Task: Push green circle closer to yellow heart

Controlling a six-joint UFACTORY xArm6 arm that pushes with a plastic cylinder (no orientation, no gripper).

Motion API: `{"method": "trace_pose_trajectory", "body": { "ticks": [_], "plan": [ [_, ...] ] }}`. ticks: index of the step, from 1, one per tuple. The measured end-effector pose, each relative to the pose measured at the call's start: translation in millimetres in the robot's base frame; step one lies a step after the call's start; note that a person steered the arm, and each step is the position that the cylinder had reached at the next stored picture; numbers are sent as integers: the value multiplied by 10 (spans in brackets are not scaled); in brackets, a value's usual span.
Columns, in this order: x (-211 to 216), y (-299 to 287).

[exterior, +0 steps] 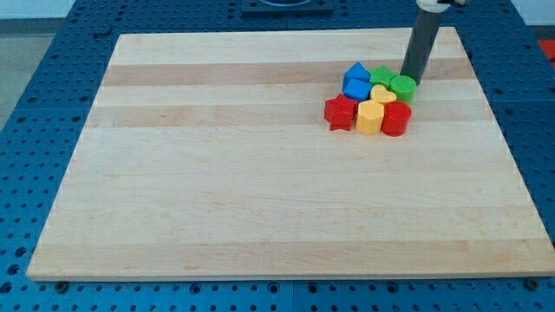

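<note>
My tip [408, 78] sits in the upper right of the frame, at the lower end of the dark rod [420, 43] that comes down from the top edge. It touches, or all but touches, the upper side of the green circle [403, 86]. This arm carries no pincer — only the rod, so there is nothing to report as apart, together or clamped.

The green circle lies at the upper right corner of a tight cluster of blocks on the wooden board [260, 199]. Just to its lower left is the yellow heart [381, 94], and the two look to be touching. Above the heart sits a green block [381, 75] whose shape I cannot make out for certain, perhaps a star. To the view's left of that are two blue blocks: one at the cluster's top left [355, 71], one just below it [356, 87]. The bottom row runs, from the view's left, red star [341, 113], a yellow block [370, 117] and a red cylinder [396, 119], all pressed together.

No container of any kind holds the blocks — they rest directly on the board. The board lies on a blue perforated table [52, 87]. I can read no writing, brand or label on anything.
</note>
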State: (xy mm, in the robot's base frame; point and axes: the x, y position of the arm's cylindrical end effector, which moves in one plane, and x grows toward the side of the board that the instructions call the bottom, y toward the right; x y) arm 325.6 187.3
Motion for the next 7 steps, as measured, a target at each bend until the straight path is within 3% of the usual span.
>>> {"method": "trace_pose_trajectory", "body": {
  "ticks": [6,7],
  "plan": [
    [183,36],
    [189,430]
  ]
}}
